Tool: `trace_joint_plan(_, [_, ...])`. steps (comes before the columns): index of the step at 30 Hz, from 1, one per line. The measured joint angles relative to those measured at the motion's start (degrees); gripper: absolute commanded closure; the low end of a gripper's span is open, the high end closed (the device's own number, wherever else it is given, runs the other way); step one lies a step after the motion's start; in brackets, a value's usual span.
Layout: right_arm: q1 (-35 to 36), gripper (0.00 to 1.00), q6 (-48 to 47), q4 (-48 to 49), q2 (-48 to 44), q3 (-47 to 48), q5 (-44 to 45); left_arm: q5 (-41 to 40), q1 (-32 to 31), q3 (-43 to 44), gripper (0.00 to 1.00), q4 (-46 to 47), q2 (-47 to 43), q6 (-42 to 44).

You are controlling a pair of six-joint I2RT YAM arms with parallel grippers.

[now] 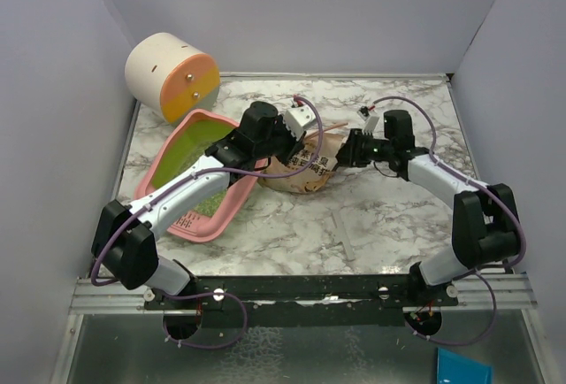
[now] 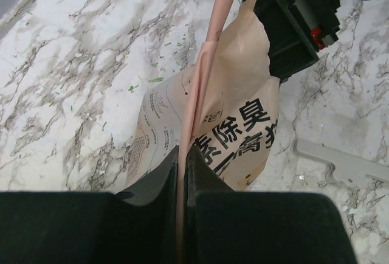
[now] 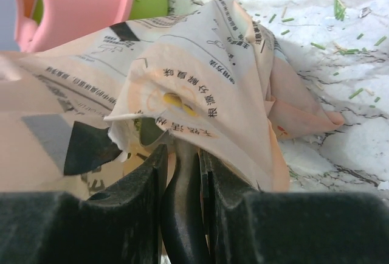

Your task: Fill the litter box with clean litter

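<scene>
On the surface (image 1: 380, 216), the paper bag (image 1: 305, 172) is clamped once: left jaws are closed on a thin edge, judged the bag's, and right jaws on the dark handle of a scoop. The litter box (image 1: 196, 222) is seen at the bag's 9 o'clock, nearer the left arm (image 1: 177, 194), long axis 1-to-7, green bottom showing; bag contents are hidden.

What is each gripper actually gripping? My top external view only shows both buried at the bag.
Observer: The left gripper is shut on a thin edge of the paper bag, seen edge-on.
Operator: And the right one?
Observer: The right gripper is holding the handle of a scoop in the same bag.
Operator: Any spill I can't see?
Observer: Yes, green litter bits lie scattered on the marble table beside the bag.
</scene>
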Motion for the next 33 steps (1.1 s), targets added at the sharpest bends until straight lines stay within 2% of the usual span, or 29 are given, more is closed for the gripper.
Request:
trace_joint_plan(5, [-2.43, 0.99, 4.42, 3.91, -2.29, -3.32, -6.01, -0.74, 0.0, 0.0, 0.96, 0.0, 0.04, -0.22])
trace_joint_plan(11, [-5.18, 0.99, 10.88, 11.47, -6.82, -8.61, -8.96, -1.29, 0.11, 0.0, 0.96, -0.04, -0.83, -0.28])
trace_joint_plan(23, [-15.58, 0.99, 28.94, 39.39, -10.88, -22.18, -17.33, -1.84, 0.09, -0.09, 0.96, -0.76, -3.3, -0.61])
trace_joint_plan(33, [-22.84, 0.99, 32.5, 45.99, -17.42, -25.33, -22.47, -3.58, 0.11, -0.68, 0.96, 0.17, -4.22, -1.88])
